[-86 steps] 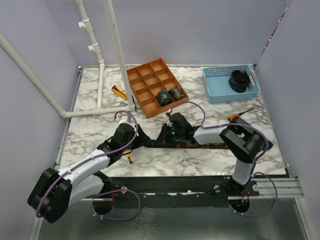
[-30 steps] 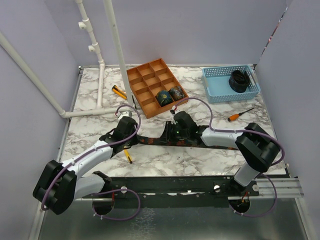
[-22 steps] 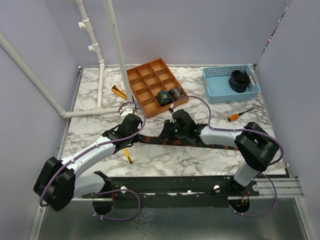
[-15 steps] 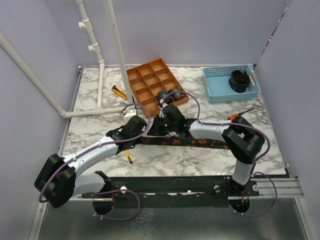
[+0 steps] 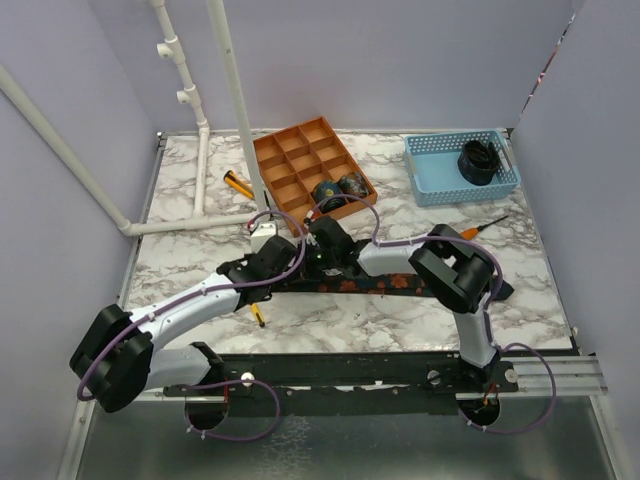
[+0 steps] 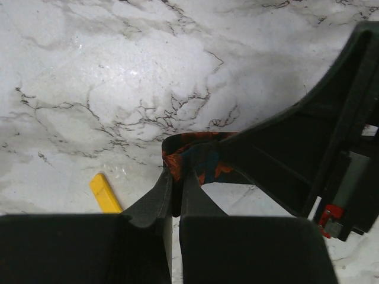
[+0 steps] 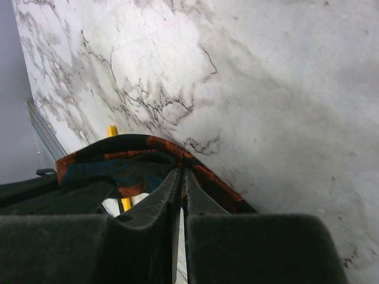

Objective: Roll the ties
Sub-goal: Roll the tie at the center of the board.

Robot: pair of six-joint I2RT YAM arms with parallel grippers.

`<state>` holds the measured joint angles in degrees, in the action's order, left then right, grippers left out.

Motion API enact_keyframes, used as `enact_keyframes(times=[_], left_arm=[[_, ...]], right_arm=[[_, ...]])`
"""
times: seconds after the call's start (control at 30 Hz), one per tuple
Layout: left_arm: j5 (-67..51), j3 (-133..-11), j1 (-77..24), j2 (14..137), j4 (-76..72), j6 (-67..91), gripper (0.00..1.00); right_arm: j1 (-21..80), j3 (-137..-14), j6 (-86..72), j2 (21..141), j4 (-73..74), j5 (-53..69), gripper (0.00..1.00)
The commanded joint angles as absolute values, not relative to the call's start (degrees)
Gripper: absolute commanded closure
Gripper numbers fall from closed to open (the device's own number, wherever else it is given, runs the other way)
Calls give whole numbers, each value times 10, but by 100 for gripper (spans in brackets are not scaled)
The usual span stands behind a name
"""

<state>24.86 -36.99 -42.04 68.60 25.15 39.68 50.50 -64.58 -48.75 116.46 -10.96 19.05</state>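
The left fingers (image 6: 151,204) and right fingers (image 7: 151,207) are both clamped on one end of the long tie (image 5: 400,284), which lies across the middle of the table (image 5: 190,265). At 12 o'clock, the orange tray (image 5: 272,185) holds two rolled ties (image 5: 325,193) in its near compartments. At 2 o'clock, the blue basket (image 5: 430,175) holds a dark coil (image 5: 478,160).

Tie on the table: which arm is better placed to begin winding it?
Probably the right. The right gripper is shut on the tie where its end curls over, with the flat strip on its side; the left gripper pinches the tip.
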Motion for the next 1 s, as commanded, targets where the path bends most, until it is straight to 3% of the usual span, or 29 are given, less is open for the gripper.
enact_keyframes(times=[0.0, 0.27, 0.57, 0.8, 0.97], left_arm=[[257, -394, -442, 694, 256, 412, 100], [257, -416, -501, 730, 228, 455, 100], [304, -394, -514, 750, 225, 463, 100], [311, -388, -517, 739, 226, 458, 100], [315, -397, -524, 749, 229, 455, 100]], right_arm=[[516, -665, -498, 1206, -102, 211, 91], [522, -649, -510, 1227, -150, 221, 91], [518, -565, -495, 1135, -180, 146, 89], [508, -571, -495, 1092, -133, 114, 78], [501, -553, -498, 1046, -86, 69, 65]])
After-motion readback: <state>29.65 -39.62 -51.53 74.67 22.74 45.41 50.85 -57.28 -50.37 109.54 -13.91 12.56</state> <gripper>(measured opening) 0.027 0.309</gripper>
